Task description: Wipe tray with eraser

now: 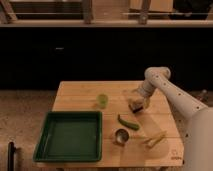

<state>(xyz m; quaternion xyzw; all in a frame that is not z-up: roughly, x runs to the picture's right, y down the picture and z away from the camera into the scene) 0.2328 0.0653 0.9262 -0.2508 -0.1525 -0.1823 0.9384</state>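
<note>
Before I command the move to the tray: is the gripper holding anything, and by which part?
Cannot tell. The gripper is right at the eraser on the table, but a hold does not show.

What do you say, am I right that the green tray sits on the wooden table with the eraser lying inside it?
Not quite. The camera view shows the tray on the table, but the eraser lies outside it, on the wood well apart from the tray, with the gripper right at it.
</note>
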